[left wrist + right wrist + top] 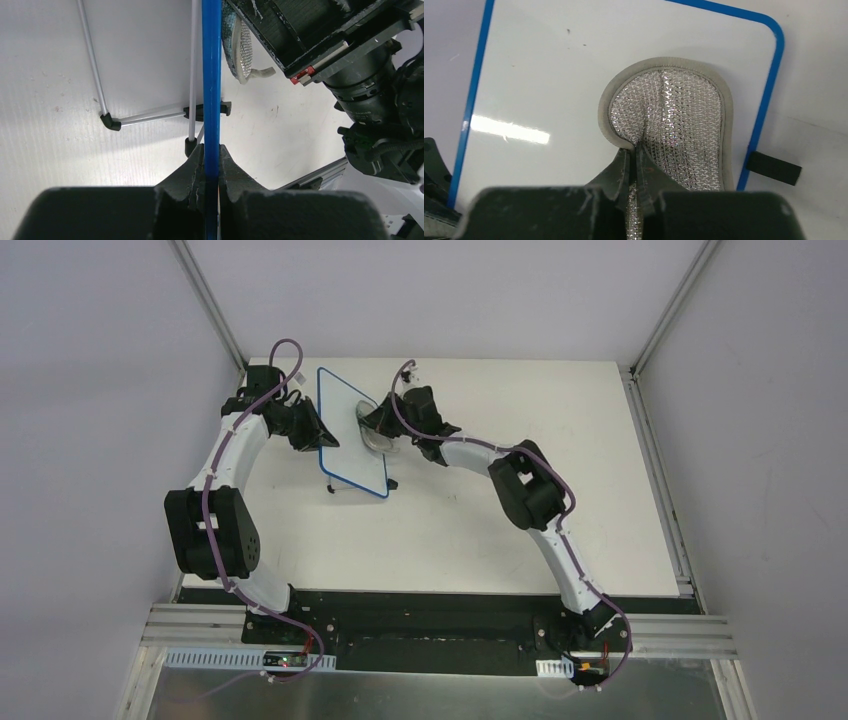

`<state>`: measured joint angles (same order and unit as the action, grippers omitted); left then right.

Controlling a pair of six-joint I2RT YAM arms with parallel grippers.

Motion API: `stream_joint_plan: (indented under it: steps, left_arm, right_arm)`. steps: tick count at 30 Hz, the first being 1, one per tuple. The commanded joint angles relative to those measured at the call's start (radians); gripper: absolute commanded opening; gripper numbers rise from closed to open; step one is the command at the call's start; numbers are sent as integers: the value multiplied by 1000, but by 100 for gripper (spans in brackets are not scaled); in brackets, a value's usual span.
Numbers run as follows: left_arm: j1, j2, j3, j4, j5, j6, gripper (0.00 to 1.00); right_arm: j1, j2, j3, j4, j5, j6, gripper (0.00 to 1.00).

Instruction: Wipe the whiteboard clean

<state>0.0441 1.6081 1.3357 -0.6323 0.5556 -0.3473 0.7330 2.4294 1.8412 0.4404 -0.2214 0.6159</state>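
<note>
The whiteboard (352, 435) is small and white with a blue rim, standing at the table's far left-centre. Its face (554, 85) shows no handwriting, only a few tiny specks. My left gripper (322, 436) is shut on the board's left blue edge (211, 90), seen edge-on in the left wrist view. My right gripper (372, 426) is shut on a silver mesh pad with a grey border (674, 125) and presses it flat on the board's face near its rounded corner. The pad also shows in the left wrist view (241, 50).
The board's thin wire stand and black feet (194, 112) rest on the white table (520, 530). A black foot (773, 167) sticks out past the board's edge. Grey enclosure walls (100, 390) and metal posts stand close behind the left arm.
</note>
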Motion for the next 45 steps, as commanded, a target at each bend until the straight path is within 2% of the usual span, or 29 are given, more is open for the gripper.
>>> stream_joint_plan:
  steps: [1,7,17,23,26,27,30,34,36,41,43,45]
  left_arm:
    - [-75,39,-41,-127,3,73,0]
    - [-76,31,-51,-134,18,70,0]
    - [-76,-14,-71,-144,69,70,0]
    - [-82,-44,-94,-159,35,82,0]
    - [-84,-27,-85,-171,40,88,0]
    - [-85,-26,-83,-175,34,90,4]
    - [-84,-47,-76,-187,-21,99,30]
    - [-88,-106,-85,-176,-68,102,53]
    - [-91,-139,-88,-176,-114,108,61]
    - [-102,-217,-93,-183,-269,118,70]
    - [-113,-262,-98,-178,-343,125,73]
    - [-124,-317,-113,-159,-405,125,75]
  right_arm:
    - [17,21,-114,-111,-24,-36,0]
    - [17,-91,-271,-93,1,-28,0]
    - [19,-466,-565,-225,124,-100,3]
    - [19,-730,-824,-302,311,-127,6]
    - [19,-819,-903,-401,409,-137,7]
    - [19,-840,-920,-426,434,-137,8]
    - [19,-893,-964,-487,448,-138,15]
    - [19,-960,-986,-544,414,-140,32]
    - [20,-1008,-997,-572,409,-141,47]
    - [20,-1189,-1045,-613,437,-154,85]
    - [20,-1261,-1042,-658,457,-168,96]
    - [19,-1336,-1026,-718,490,-186,100]
